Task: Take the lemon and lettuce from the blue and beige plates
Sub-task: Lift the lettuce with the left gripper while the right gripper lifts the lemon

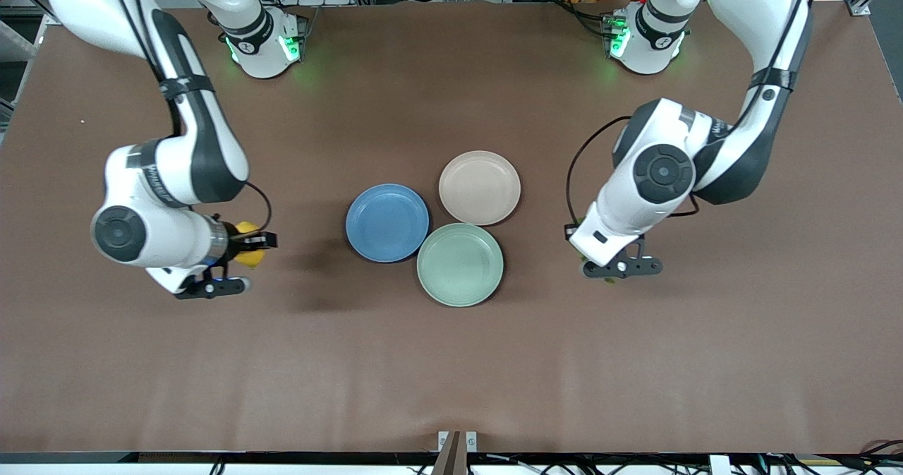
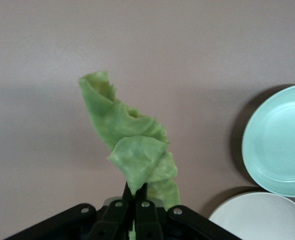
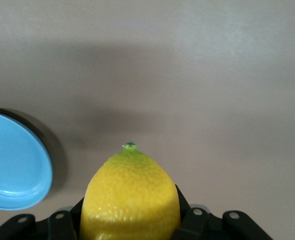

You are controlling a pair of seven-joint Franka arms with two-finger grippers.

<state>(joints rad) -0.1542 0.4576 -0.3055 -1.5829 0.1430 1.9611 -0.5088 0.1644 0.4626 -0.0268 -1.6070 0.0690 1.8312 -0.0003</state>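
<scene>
Tools first, from the front view: my right tool (image 1: 252,243) is clamped on the small oval yellow lemon (image 1: 248,244), up over bare brown worktop (image 1: 451,362) toward the right arm's end, well apart from the round blue plate (image 1: 387,222). My left tool (image 1: 612,269) hangs over the worktop toward the left arm's end; only a sliver of green shows under it here. I count three plates, touching or nearly so: blue, pale beige plate (image 1: 480,187), mint-green plate (image 1: 460,264), all bare. Two arms, one lemon.

Left wrist view: my left tool (image 2: 135,200) is pinched shut on the wrinkled green lettuce leaf (image 2: 130,145) by its narrow end only. The leaf flops free, so a quick swing could, I judge, slide it out.

Right wrist view: my right tool (image 3: 130,220) squeezes the lemon (image 3: 130,195) low on its dimpled skin; it could squirt loose if jolted.
</scene>
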